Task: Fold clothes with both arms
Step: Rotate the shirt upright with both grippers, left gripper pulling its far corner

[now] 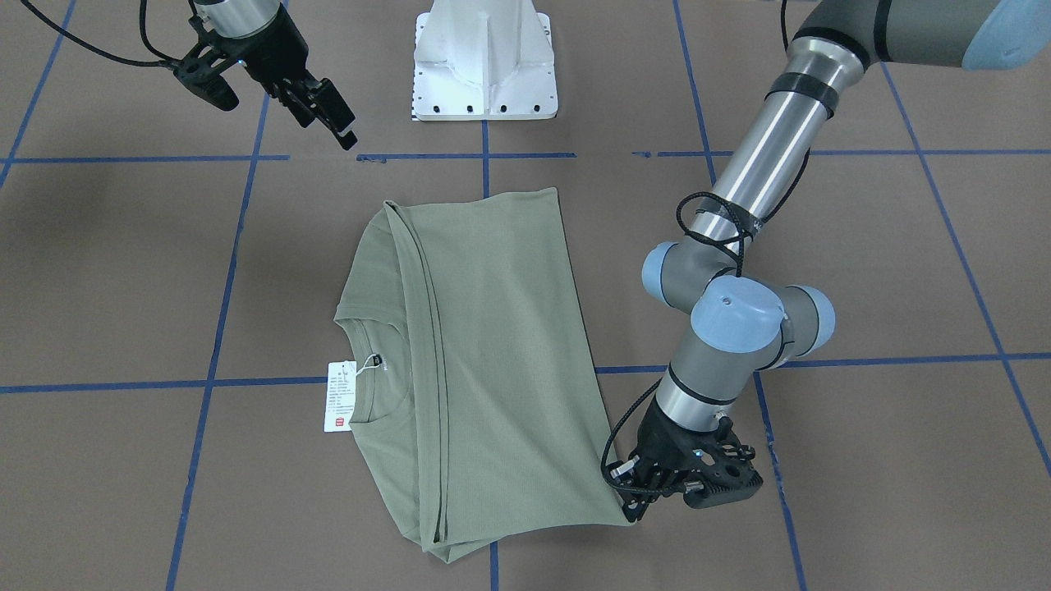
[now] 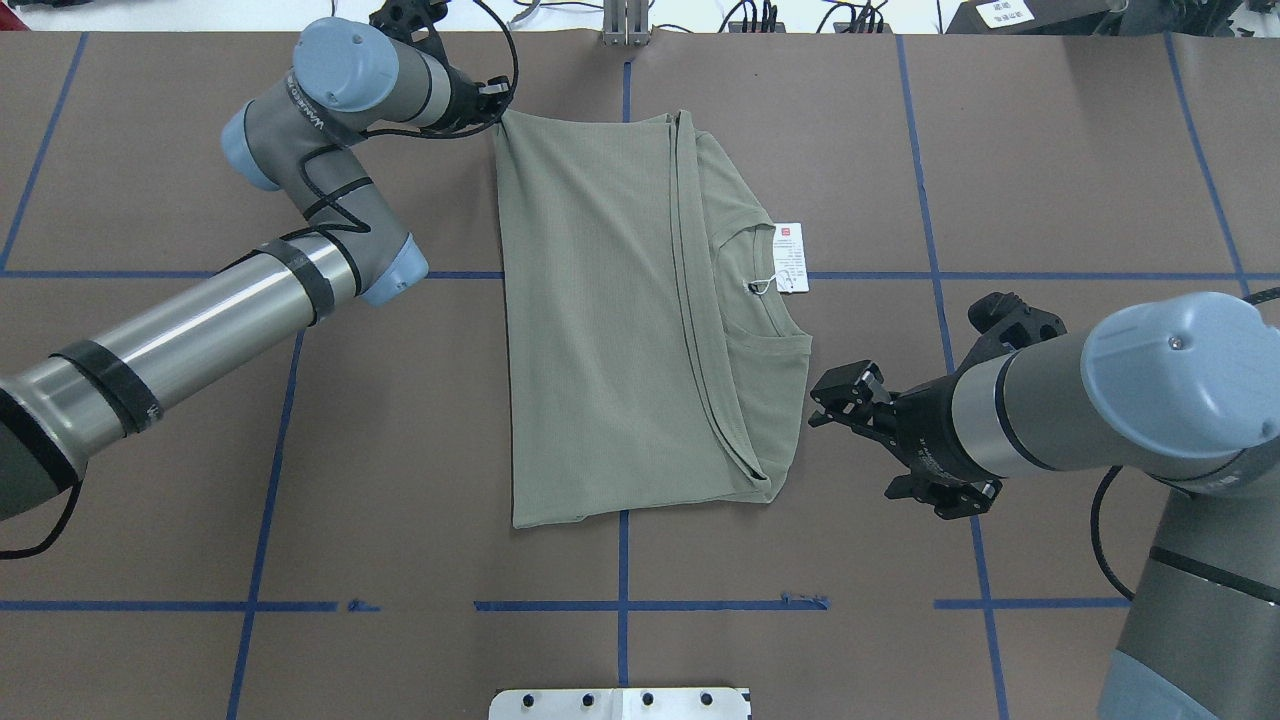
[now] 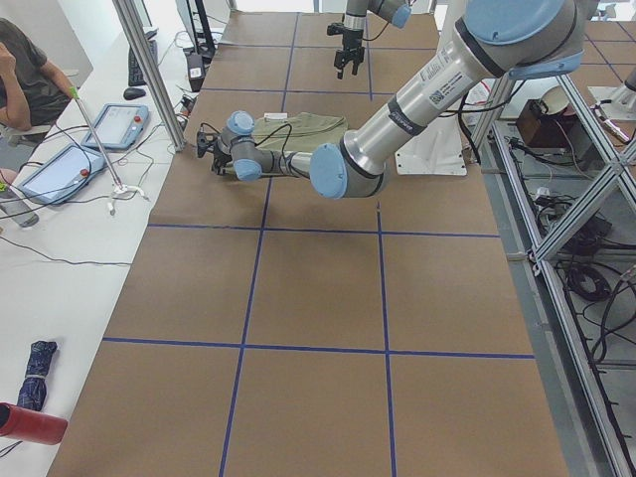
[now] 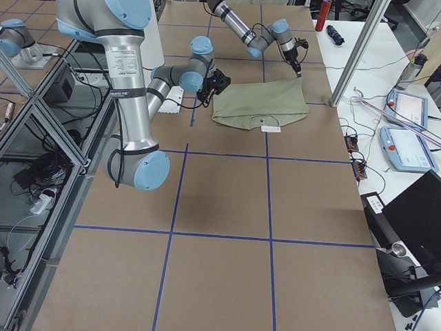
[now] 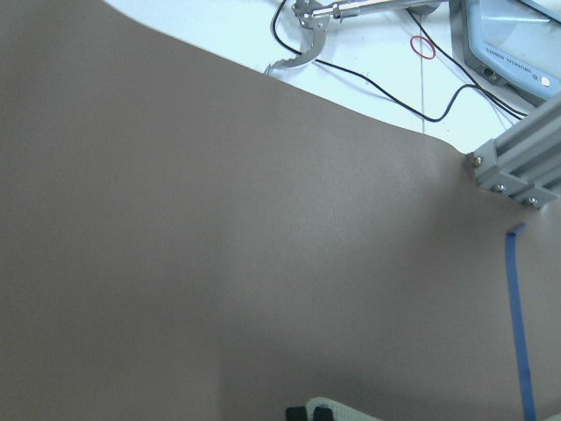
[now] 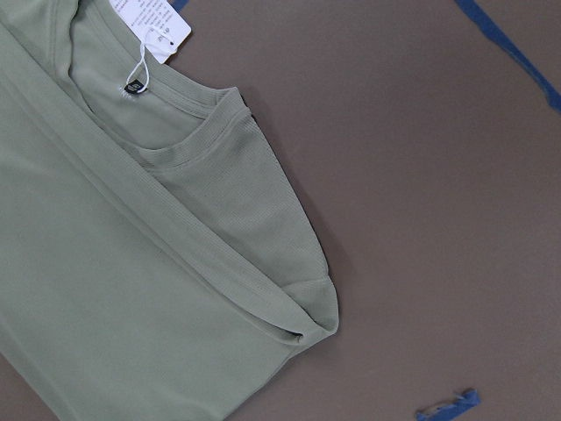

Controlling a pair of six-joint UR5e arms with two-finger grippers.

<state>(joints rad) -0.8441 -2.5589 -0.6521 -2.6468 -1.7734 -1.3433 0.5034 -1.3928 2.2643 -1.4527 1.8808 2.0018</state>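
The sage-green shirt (image 1: 493,345) lies folded lengthwise on the brown table, neckline and white hang tag (image 1: 339,398) toward my right side. It also shows in the overhead view (image 2: 620,320) and the right wrist view (image 6: 131,263). My left gripper (image 1: 636,502) is low at the shirt's far hem corner and looks shut on it. In the overhead view (image 2: 492,100) that corner is drawn to a point at the fingers. My right gripper (image 2: 830,395) is open and empty, hovering beside the shirt's near shoulder edge, apart from it.
The white pedestal base (image 1: 484,66) stands at the robot's side of the table. Blue tape lines (image 2: 620,605) grid the brown surface. An aluminium post (image 3: 149,70) and a side table with tablets (image 3: 114,124) lie beyond the far edge, where a person (image 3: 25,70) sits.
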